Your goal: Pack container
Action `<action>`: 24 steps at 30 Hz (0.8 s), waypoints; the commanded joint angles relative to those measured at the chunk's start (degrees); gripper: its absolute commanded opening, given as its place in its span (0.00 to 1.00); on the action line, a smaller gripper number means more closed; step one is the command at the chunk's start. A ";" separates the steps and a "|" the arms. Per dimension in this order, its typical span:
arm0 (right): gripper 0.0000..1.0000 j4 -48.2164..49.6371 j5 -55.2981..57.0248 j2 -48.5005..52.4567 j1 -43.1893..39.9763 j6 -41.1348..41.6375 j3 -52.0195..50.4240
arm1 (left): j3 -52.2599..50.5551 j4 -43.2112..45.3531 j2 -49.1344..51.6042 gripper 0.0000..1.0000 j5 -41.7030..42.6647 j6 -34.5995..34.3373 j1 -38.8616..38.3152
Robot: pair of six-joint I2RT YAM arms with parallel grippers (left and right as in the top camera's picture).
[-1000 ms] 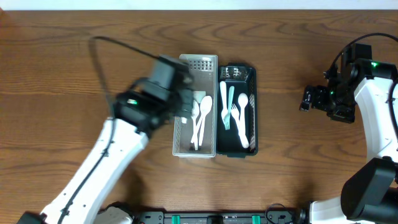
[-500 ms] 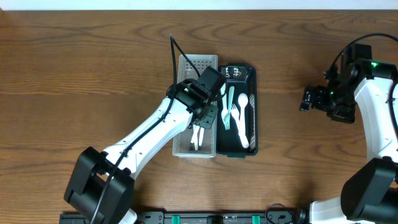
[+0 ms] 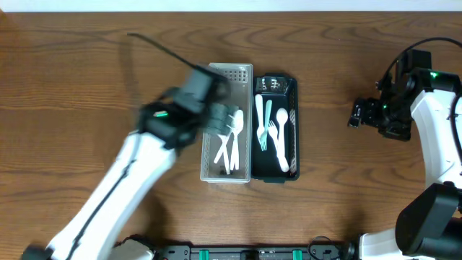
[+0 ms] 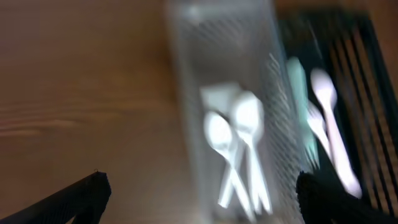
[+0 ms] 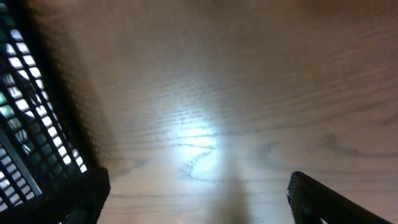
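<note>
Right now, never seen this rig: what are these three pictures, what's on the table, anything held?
Two robot arms work at a wooden table, each ending in a two-finger claw. The overhead picture looks straight down from a fixed camera; the other two come from cameras on each wrist, with that arm's own fingers at the bottom corners. On the table stand a pale mesh basket holding white spoons and, right beside it, a black tray with more white cutlery. The left claw, blurred, hangs open over the basket, empty. The right claw is open too, off to the side over bare wood, holding nothing.
</note>
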 commanded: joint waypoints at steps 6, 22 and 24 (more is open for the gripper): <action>0.99 17.25 -0.50 0.04 8.87 0.22 0.55 | 1.01 5.73 -2.67 0.98 -1.68 0.15 17.88; 0.99 33.14 10.19 -7.17 9.31 -4.92 0.52 | 0.92 4.68 -3.34 0.98 -1.70 -1.33 22.10; 0.99 32.22 10.25 -10.43 9.42 -4.92 0.39 | 0.68 4.50 -4.90 0.98 -1.70 -2.49 22.08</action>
